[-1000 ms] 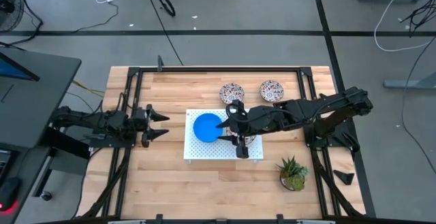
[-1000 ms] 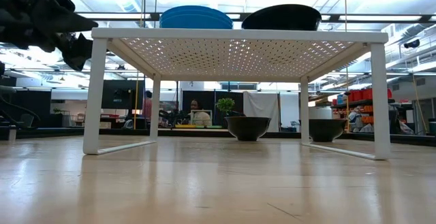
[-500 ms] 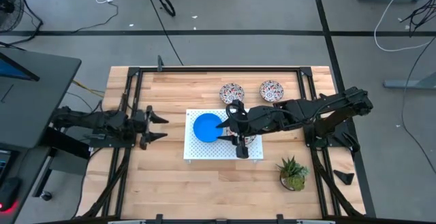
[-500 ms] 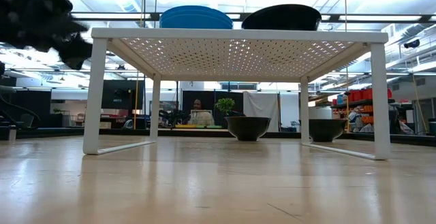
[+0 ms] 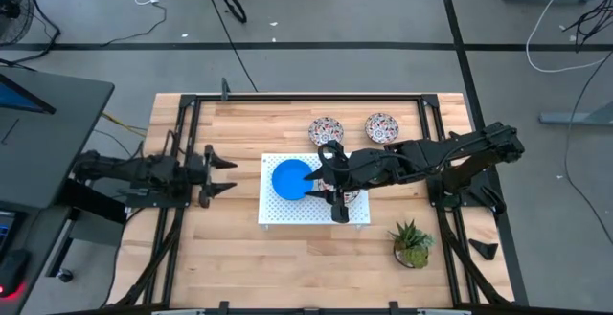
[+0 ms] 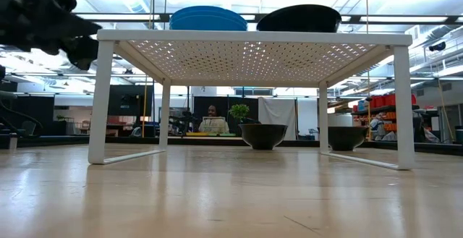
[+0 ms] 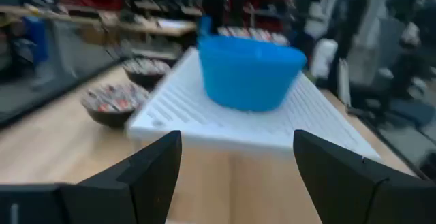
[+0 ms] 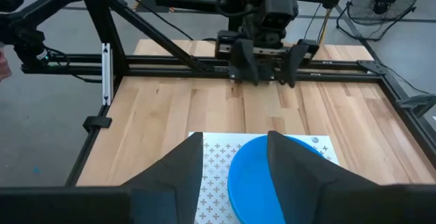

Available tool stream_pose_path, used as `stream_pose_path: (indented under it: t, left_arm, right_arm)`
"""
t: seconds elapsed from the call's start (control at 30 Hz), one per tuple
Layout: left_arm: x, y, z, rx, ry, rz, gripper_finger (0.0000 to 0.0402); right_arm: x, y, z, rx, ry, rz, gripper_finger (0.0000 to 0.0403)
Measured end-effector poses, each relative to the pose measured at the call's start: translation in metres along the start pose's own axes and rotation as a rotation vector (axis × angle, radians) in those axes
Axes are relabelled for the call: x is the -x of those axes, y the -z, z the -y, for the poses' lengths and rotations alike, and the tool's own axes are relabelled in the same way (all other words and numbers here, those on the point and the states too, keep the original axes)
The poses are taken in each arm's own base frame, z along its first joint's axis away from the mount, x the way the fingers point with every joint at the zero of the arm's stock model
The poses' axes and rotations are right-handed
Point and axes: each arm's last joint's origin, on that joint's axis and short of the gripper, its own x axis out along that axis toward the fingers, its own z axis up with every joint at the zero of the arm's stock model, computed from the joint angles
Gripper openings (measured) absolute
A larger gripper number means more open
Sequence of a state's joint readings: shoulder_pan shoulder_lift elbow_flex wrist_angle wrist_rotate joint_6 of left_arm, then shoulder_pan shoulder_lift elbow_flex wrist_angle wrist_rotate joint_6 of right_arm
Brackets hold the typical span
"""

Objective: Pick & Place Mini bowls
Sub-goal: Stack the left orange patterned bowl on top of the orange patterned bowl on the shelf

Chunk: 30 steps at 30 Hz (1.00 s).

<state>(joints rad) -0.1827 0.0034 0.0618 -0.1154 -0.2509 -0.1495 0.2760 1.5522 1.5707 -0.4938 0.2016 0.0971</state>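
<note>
One blue bowl (image 5: 290,179) stands on the white perforated board (image 5: 278,214); no other blue bowl shows apart from it. A patterned bowl (image 5: 351,197) stands beside it on the board, mostly hidden under my right arm; in the low view it is a dark shape (image 6: 298,18). Two patterned bowls (image 5: 326,129) (image 5: 382,126) rest on the table beyond the board. My right gripper (image 5: 312,186) is open over the board at the blue bowl's right rim (image 8: 272,176). My left gripper (image 5: 228,172) is open and empty, left of the board, pointing at the blue bowl (image 7: 248,71).
The board is a low raised shelf on thin white legs (image 6: 101,100), with room beneath it. A small green potted plant (image 5: 412,243) stands at the near right. Black frame rails (image 5: 287,98) run around the table's edges. Bare wood lies in front of the board.
My left gripper has drawn back slightly toward the table's left edge and come forward again, staying open. My right gripper and the bowls have kept still.
</note>
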Motion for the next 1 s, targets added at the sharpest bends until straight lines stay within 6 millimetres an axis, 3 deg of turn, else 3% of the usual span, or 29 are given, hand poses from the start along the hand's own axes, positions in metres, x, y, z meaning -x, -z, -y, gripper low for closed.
stream_pose_path:
  t: [0.2,0.4,0.67,1.0]
  left_arm:
    - [-0.004,0.002,-0.001,0.021,0.008,0.11,0.0288]
    - [-0.004,0.002,-0.001,-0.005,0.034,0.11,0.0288]
    - [-0.004,0.001,-0.004,0.031,-0.09,0.134,0.0288]
    - [-0.004,0.0,-0.003,0.031,-0.035,0.138,0.0288]
  right_arm:
    - [0.0,0.0,0.0,0.0,0.0,0.0,0.0164]
    - [0.0,0.0,0.0,0.0,-0.001,0.001,0.0164]
    - [0.0,0.002,0.002,-0.005,0.006,-0.02,0.0164]
    - [0.028,0.02,0.047,-0.259,0.166,-0.262,0.0164]
